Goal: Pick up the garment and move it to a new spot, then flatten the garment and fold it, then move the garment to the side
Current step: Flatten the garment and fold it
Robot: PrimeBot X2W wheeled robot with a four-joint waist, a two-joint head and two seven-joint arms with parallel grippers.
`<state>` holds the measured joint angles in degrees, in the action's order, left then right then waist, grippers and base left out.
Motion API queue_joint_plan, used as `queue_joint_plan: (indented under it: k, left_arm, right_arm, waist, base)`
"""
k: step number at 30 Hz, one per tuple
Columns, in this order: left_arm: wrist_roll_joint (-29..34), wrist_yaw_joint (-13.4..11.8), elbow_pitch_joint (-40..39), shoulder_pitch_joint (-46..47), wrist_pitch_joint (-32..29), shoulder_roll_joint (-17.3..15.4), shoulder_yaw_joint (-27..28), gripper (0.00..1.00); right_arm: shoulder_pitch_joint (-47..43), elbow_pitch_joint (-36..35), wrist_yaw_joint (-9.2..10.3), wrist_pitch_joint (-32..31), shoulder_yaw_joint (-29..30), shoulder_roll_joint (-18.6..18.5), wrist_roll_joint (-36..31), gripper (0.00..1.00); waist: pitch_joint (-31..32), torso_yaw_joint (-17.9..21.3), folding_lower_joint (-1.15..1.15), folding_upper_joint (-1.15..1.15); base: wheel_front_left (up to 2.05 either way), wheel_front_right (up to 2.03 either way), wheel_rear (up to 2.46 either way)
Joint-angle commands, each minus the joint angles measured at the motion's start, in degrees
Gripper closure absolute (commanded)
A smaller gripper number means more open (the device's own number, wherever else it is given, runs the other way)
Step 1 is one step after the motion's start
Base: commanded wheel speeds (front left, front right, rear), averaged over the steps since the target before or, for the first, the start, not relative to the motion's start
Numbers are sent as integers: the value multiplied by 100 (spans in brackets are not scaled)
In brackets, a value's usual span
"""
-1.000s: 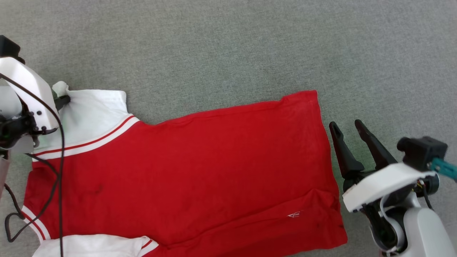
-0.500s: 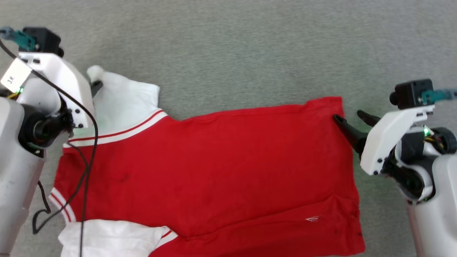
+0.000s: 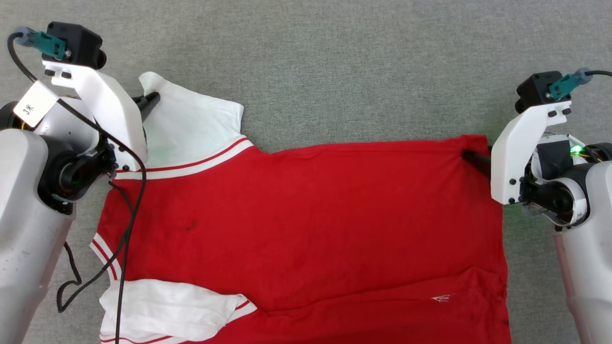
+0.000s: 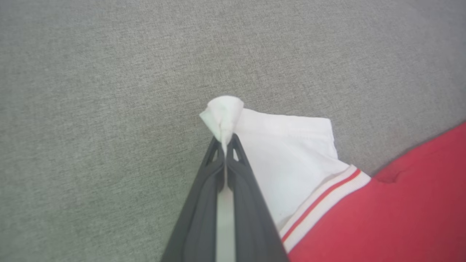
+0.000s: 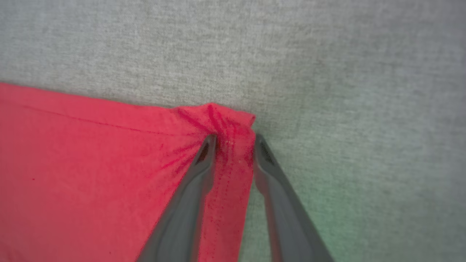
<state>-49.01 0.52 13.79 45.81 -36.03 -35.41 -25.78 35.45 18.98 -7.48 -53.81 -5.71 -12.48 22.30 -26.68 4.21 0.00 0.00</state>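
Garment (image 3: 306, 215) lies spread, mostly flat, on the grey carpet (image 3: 334, 62). The left gripper (image 4: 226, 145) is pinched tight on the garment's far white sleeve tip. The right gripper (image 5: 233, 140) has its fingers apart, straddling the bunched far hem corner of the garment.

Grey forearms (image 3: 24, 229), white brackets (image 3: 110, 105), black cameras (image 3: 76, 40), teal plugs (image 3: 48, 44), black cable (image 3: 129, 191), dark-fingered left tool (image 4: 226, 145)
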Motion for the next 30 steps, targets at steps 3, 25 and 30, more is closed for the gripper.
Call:
queue_joint_plan:
  k: [3,25,30]
  left_arm:
    - [0,12,-5,-105,153,-22,48,100]
    - [-531,-418,-661,-2618,1578,-143,733,100]
    - [-731,-616,-1089,-3678,1773,-99,803,100]
  right_arm:
    - [-253,334,1,-173,-203,44,49,100]
    - [-2138,-1739,1,437,885,147,-34,100]
    - [-2807,-1871,1,721,1017,324,-56,100]
  waist:
    - [59,-32,0,0]
    - [1560,-348,0,0]
    - [1747,-370,0,0]
  base:
    - [0,0,0]
    - [0,0,0]
    - [0,0,0]
